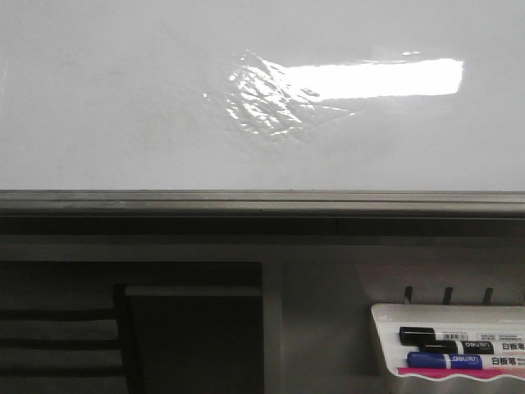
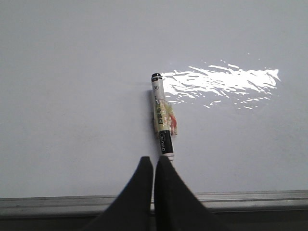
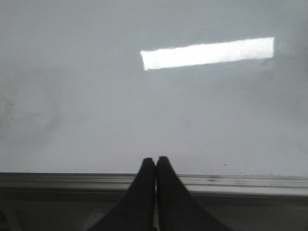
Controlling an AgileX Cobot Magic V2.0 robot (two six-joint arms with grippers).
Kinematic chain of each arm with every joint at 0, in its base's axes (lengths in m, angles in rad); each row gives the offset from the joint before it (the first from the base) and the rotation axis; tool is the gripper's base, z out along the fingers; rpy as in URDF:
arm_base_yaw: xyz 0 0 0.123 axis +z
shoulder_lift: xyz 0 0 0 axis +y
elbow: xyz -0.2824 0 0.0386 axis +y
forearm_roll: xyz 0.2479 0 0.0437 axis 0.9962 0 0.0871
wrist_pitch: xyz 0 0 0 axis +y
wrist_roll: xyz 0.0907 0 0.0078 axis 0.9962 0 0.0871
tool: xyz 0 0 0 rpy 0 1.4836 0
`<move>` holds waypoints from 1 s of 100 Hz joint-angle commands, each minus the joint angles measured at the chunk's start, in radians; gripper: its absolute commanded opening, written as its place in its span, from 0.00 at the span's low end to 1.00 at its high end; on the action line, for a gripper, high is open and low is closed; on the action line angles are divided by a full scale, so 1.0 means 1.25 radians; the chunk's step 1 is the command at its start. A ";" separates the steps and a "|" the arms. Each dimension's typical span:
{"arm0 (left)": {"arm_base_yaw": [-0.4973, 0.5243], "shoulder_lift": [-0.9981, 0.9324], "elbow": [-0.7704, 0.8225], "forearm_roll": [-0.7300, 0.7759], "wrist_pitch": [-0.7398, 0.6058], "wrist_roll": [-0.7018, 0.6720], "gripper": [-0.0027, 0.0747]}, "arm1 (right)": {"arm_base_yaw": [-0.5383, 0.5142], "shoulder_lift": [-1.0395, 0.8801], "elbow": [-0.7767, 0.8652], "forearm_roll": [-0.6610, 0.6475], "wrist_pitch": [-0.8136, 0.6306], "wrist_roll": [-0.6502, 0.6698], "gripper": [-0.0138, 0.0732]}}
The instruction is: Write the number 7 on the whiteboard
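Observation:
The whiteboard [image 1: 123, 98] fills the upper front view, glossy and blank, above its dark grey rail [image 1: 262, 202]. No number 7 shows in any view. In the left wrist view, my left gripper [image 2: 154, 161] is shut and empty, with a white marker [image 2: 162, 115] with a black band and a taped label ahead of it. The marker is upright beyond the fingers, its black end pointing up. I cannot tell whether that end touches the board. My right gripper [image 3: 155, 160] is shut and empty, over the rail [image 3: 240, 182] and facing the whiteboard [image 3: 72, 96]. Neither gripper shows in the front view.
A small white marker tray [image 1: 385, 328] hangs below the rail at the lower right, holding a black marker [image 1: 443, 336] and a blue marker [image 1: 447, 360]. A dark shelf opening [image 1: 193, 328] lies at the lower left. A bright light glare [image 1: 369, 78] sits on the board.

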 commanded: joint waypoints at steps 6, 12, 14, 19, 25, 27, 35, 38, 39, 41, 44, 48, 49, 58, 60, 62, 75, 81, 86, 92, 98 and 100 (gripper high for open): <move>-0.006 -0.025 0.028 0.000 -0.061 -0.007 0.01 | -0.007 -0.015 0.025 -0.007 -0.060 -0.005 0.08; -0.006 -0.025 0.028 0.000 -0.061 -0.007 0.01 | -0.007 -0.015 0.025 -0.007 -0.060 -0.005 0.08; -0.006 -0.025 0.028 0.000 -0.061 -0.007 0.01 | -0.007 -0.015 0.025 -0.007 -0.060 -0.005 0.08; -0.006 -0.025 0.028 0.000 -0.061 -0.007 0.01 | -0.007 -0.015 0.025 -0.007 -0.060 -0.005 0.08; -0.006 -0.025 0.028 0.000 -0.061 -0.007 0.01 | -0.007 -0.015 0.025 -0.007 -0.060 -0.005 0.08; -0.006 -0.025 0.028 0.000 -0.061 -0.007 0.01 | -0.007 -0.015 0.025 -0.007 -0.060 -0.005 0.08; -0.006 -0.025 0.028 0.000 -0.061 -0.007 0.01 | -0.007 -0.015 0.025 -0.007 -0.060 -0.005 0.08; -0.006 -0.025 0.028 0.000 -0.061 -0.007 0.01 | -0.007 -0.015 0.025 -0.007 -0.060 -0.005 0.08; -0.006 -0.025 0.028 0.000 -0.061 -0.007 0.01 | -0.007 -0.015 0.025 -0.007 -0.060 -0.005 0.08; -0.006 -0.025 0.028 0.000 -0.061 -0.007 0.01 | -0.007 -0.015 0.025 -0.007 -0.060 -0.005 0.08; -0.006 -0.025 0.028 0.000 -0.061 -0.007 0.01 | -0.007 -0.015 0.025 -0.007 -0.060 -0.005 0.08; -0.006 -0.025 0.028 0.000 -0.061 -0.007 0.01 | -0.007 -0.015 0.025 -0.007 -0.060 -0.005 0.08; -0.006 -0.025 0.028 0.000 -0.061 -0.007 0.01 | -0.007 -0.015 0.025 -0.007 -0.060 -0.005 0.08; -0.006 -0.025 0.028 0.000 -0.061 -0.007 0.01 | -0.007 -0.015 0.025 -0.007 -0.060 -0.005 0.08; -0.006 -0.025 0.028 0.000 -0.061 -0.007 0.01 | -0.007 -0.015 0.025 -0.007 -0.060 -0.005 0.08; -0.006 -0.025 0.028 0.000 -0.061 -0.007 0.01 | -0.007 -0.015 0.025 -0.007 -0.060 -0.005 0.08; -0.006 -0.025 0.028 0.000 -0.083 -0.007 0.01 | -0.007 -0.015 0.025 -0.008 -0.069 -0.005 0.08; -0.006 -0.025 0.026 -0.004 -0.108 -0.007 0.01 | -0.007 -0.015 0.025 -0.010 -0.103 -0.005 0.08; -0.006 -0.025 0.018 -0.011 -0.116 -0.007 0.01 | -0.007 -0.015 0.014 -0.004 -0.114 -0.005 0.08; -0.006 -0.025 0.003 -0.046 -0.106 -0.007 0.01 | -0.007 -0.015 -0.013 0.005 -0.094 -0.005 0.08; -0.006 -0.023 -0.027 -0.103 -0.086 -0.007 0.01 | -0.007 -0.012 -0.049 0.005 -0.053 -0.005 0.08; -0.006 -0.023 -0.039 -0.117 -0.076 -0.007 0.01 | -0.007 -0.010 -0.064 0.003 -0.036 -0.005 0.08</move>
